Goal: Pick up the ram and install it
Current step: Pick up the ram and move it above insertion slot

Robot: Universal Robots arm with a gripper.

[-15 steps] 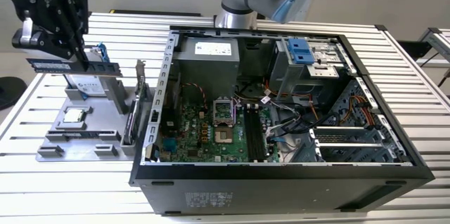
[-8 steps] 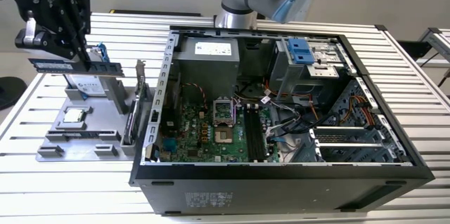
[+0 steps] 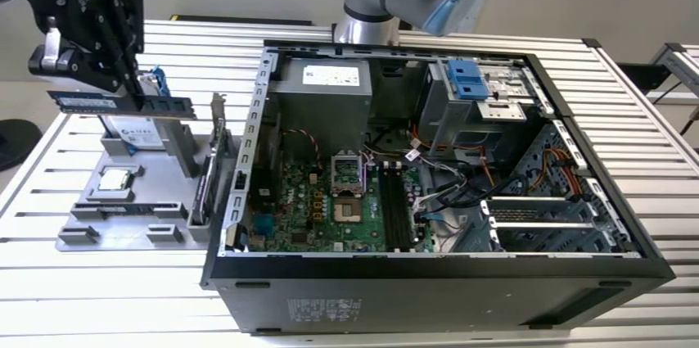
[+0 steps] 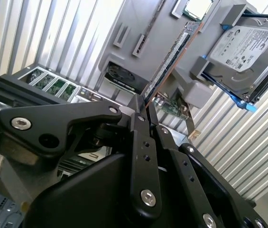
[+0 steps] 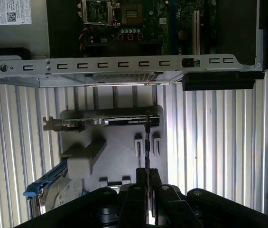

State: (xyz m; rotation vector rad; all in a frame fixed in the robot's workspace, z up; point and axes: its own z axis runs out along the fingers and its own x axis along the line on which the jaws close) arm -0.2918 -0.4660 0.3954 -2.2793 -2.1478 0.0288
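Green-blue, pale-labelled ram in the black pincer

A slatted metal table carries two things. An open computer case lies on its side over the middle, its far end close to the table's far edge and its side running near the edge at the exterior view's right. A grey tray lies flat just beside the case, toward the edge at the exterior view's left, apart from it.
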